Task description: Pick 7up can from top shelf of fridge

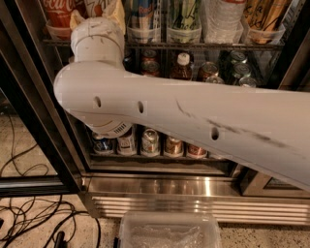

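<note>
At the left end of the top shelf point(218, 45) of the fridge point(193, 186), the 7up can point(98, 5) stands between the red Coca-Cola can point(59, 10) on its left and a blue can point(144, 12) on its right. The gripper point(96, 14) is up at the can, directly in front of it and covering its lower part. The gripper is partly open. 1 white arm point(193, 121) crosses the view from the right. On the near floor lie 1 clear plastic container point(169, 231) and loose cables point(29, 218).
</note>
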Tool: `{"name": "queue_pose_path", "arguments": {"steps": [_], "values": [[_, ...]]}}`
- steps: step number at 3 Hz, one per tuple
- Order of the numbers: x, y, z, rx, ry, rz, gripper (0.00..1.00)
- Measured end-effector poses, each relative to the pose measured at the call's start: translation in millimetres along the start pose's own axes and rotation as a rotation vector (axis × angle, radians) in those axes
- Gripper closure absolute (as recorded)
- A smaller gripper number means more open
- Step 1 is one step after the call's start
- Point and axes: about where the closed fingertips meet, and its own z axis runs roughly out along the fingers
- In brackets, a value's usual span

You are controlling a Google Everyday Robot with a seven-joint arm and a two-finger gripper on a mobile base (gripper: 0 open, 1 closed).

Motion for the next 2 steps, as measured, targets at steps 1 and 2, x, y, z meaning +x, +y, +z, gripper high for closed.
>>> {"name": "queue_pose_path", "arguments": {"steps": [1,2], "values": [[-2.9,-6.0,6.4,0.019,-0.009,0.004,0.34],[-1.2,-9.8,11.8,0.032,-0.007,0.007,0.34]]}}
